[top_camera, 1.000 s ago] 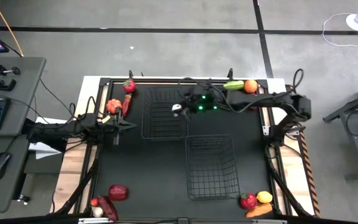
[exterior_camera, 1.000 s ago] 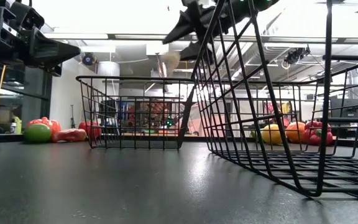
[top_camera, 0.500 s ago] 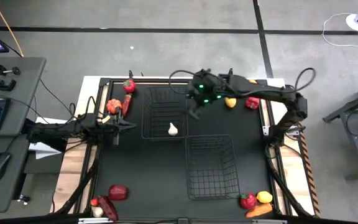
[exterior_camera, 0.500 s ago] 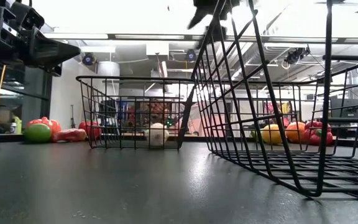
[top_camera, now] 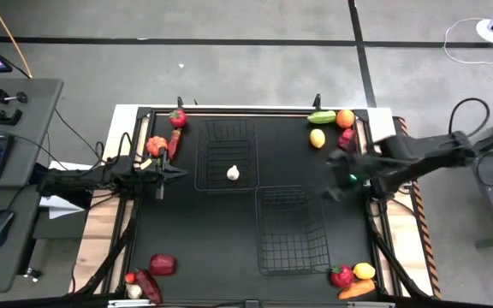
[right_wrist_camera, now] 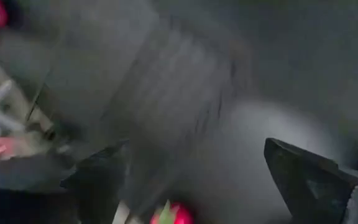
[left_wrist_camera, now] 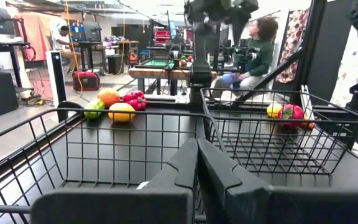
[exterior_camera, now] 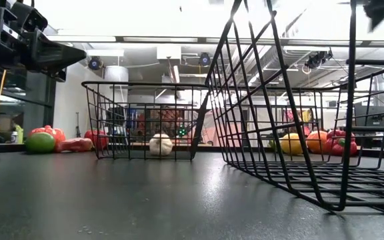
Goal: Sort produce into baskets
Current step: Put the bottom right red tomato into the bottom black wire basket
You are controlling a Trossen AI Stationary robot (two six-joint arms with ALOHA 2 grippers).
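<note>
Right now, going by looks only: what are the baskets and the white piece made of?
Baskets: thin black wire in an open grid, likely coated or painted steel; rods show a slight sheen in the low view. White piece in the upper basket: smooth, matte, bulb-shaped, probably moulded plastic or foam. Look alone can't settle which.

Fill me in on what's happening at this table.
Two robot arms are sorting toy produce into two wire baskets. One white piece lies in the far basket; the near basket holds nothing. The right gripper, open and empty, hangs beside the near basket. The left gripper, shut, waits by the far basket. Other produce sits at the table's corners.
</note>
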